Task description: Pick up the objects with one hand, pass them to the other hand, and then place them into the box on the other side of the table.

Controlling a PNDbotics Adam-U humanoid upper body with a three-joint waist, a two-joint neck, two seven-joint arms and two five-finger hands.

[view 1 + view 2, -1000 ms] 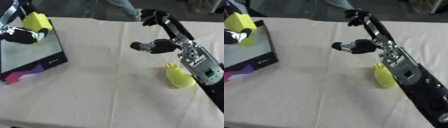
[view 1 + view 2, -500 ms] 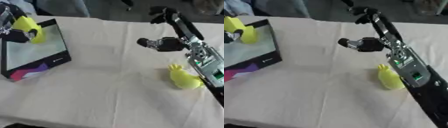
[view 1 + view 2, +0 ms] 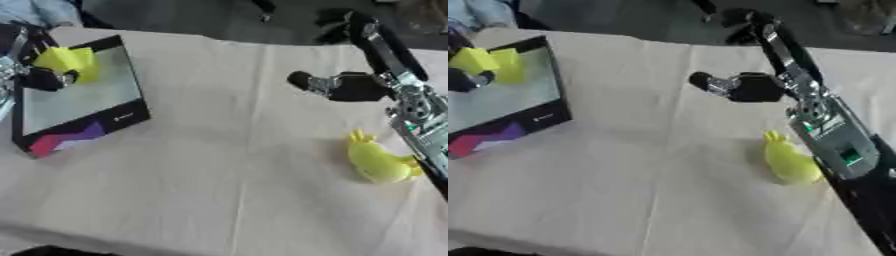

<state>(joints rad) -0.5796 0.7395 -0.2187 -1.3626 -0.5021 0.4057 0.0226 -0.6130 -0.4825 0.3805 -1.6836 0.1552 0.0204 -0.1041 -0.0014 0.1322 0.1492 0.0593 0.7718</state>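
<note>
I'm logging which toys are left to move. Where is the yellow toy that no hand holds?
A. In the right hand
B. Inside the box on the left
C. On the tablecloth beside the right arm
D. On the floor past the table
C: the loose yellow toy lies on the tablecloth next to the right arm, while the left hand holds another yellow thing over the box.
</note>
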